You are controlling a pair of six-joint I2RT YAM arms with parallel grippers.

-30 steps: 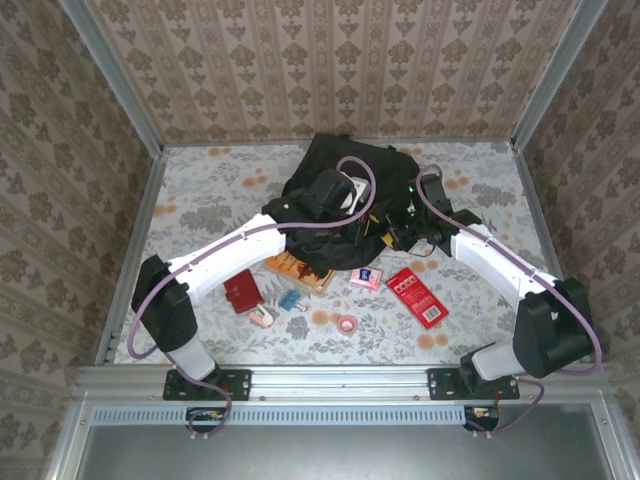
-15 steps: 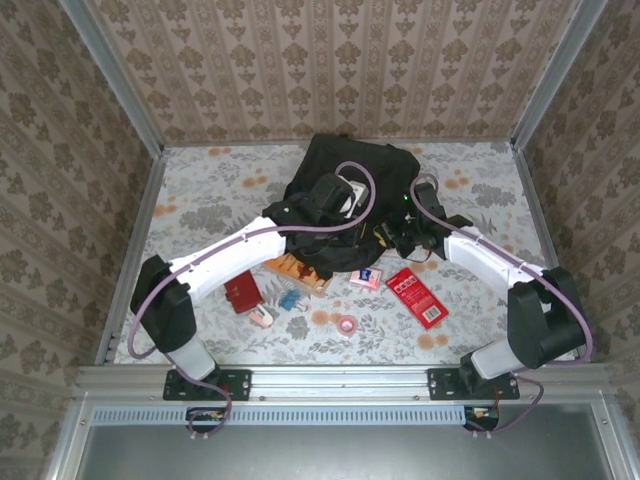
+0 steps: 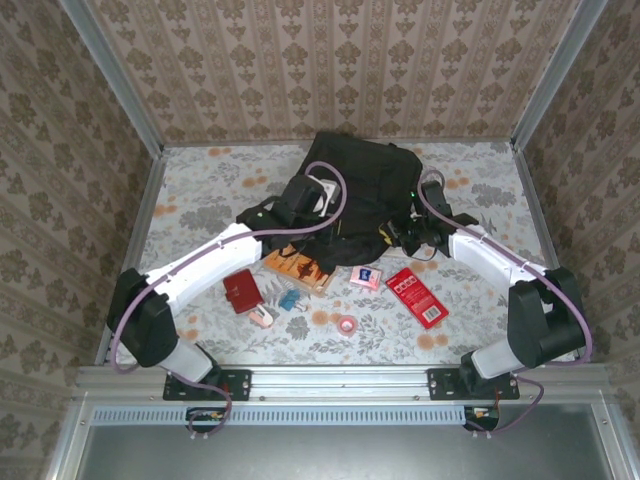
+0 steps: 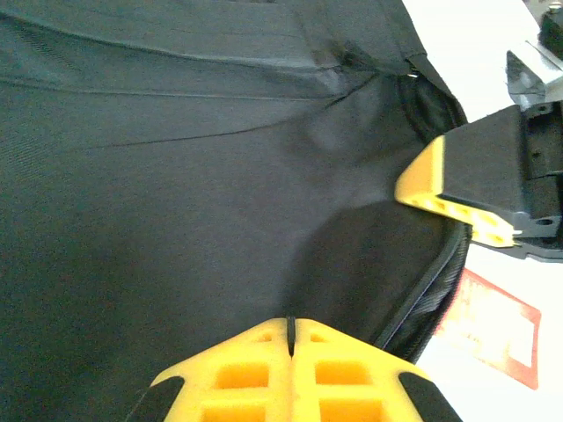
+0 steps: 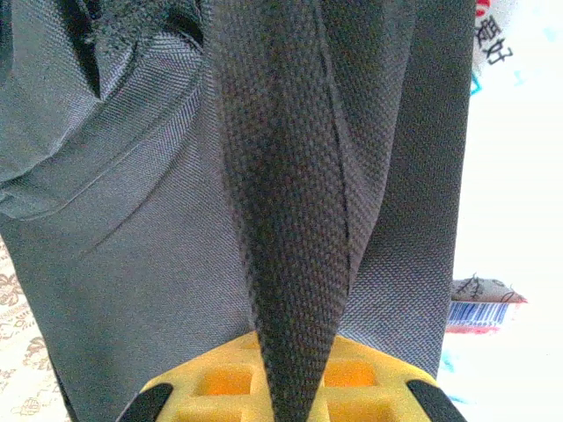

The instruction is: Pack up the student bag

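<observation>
A large black fabric backpack (image 3: 368,180) lies at the middle of the far edge of the flower-patterned surface (image 3: 200,205), its lower end spreading toward the centre. The left end effector (image 4: 290,329) is clenched, its yellow fingertips pressed together above the backpack with nothing between them. The right end effector (image 5: 290,350) is grasping a black woven strap (image 5: 286,176) of the backpack, which runs down between its yellow fingers at the backpack's right side. Nearer the front edge, loose things lie apart from one another: a flat orange book (image 3: 298,268) touching the backpack's near edge, a dark red wallet-like case (image 3: 241,291) to its left, a small blue item (image 3: 289,299), a small pink-and-white item (image 3: 262,317), a pink roll of tape (image 3: 347,325), a small pink packet (image 3: 366,278) and a flat red rectangular packet (image 3: 417,296) toward the right.
</observation>
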